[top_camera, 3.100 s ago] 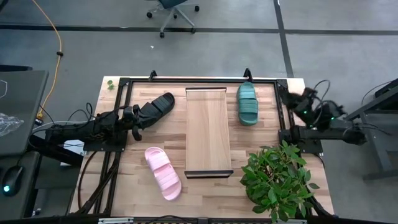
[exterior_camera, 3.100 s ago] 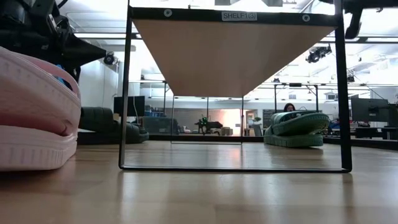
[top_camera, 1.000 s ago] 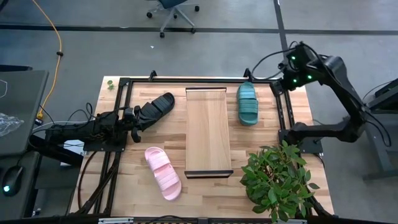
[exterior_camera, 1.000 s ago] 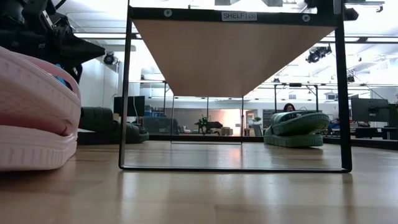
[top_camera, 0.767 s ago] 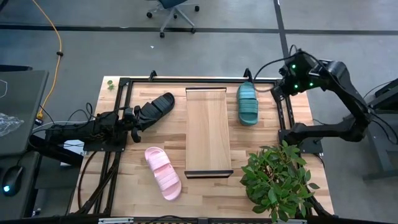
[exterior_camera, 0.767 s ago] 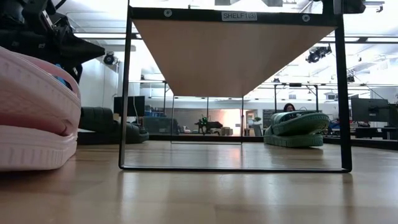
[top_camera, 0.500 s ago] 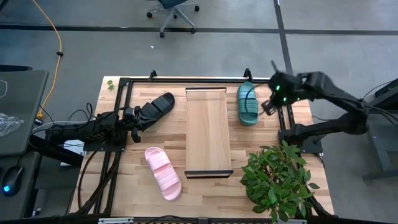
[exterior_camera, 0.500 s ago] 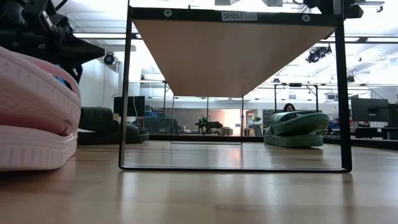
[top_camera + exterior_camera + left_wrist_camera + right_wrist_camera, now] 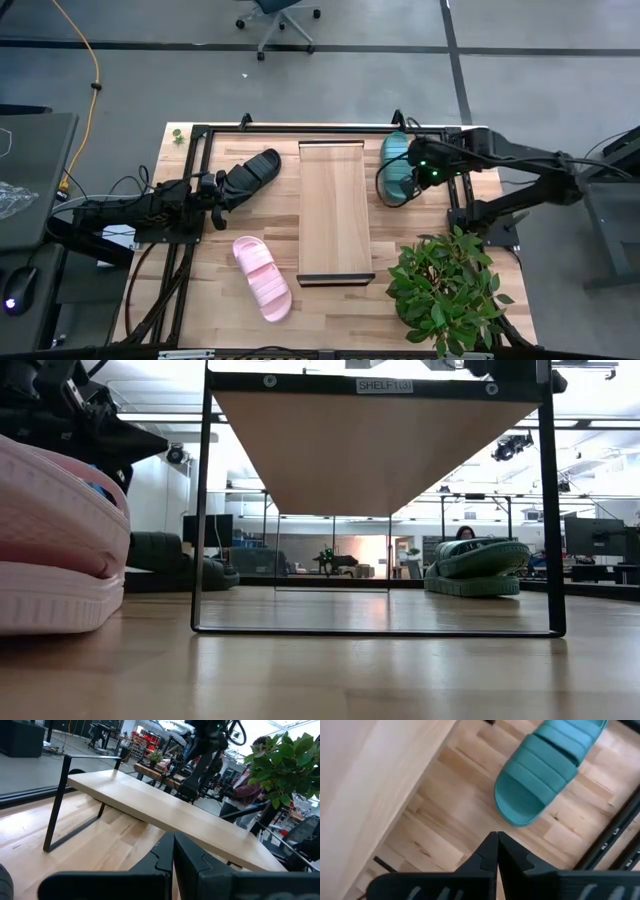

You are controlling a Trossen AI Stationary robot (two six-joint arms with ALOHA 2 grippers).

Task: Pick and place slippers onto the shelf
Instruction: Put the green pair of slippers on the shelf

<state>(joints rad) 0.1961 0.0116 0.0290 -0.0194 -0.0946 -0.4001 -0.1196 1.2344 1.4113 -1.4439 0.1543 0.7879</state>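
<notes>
The teal slipper (image 9: 395,160) lies sole down on the table at the far right of the shelf (image 9: 335,215); the right wrist view shows it too (image 9: 547,767). My right gripper (image 9: 398,180) hangs shut above it, pointing steeply down, its tips (image 9: 496,839) over bare table just off one end of the slipper. The black slipper (image 9: 250,172) lies left of the shelf, the pink slipper (image 9: 262,278) near the front left. My left gripper (image 9: 218,192) waits shut and level close beside the black slipper.
A potted plant (image 9: 445,290) stands at the near right corner. Black frame rails (image 9: 455,175) run along the table's edges beside the teal slipper. In the low view the pink slipper (image 9: 50,540) fills the left foreground. An office chair stands on the floor beyond the table.
My right gripper has swung from beyond the table's far right corner toward the left and down, rolling as it went, and now hangs over the teal slipper. It has stayed shut. The slippers and the shelf lie as before.
</notes>
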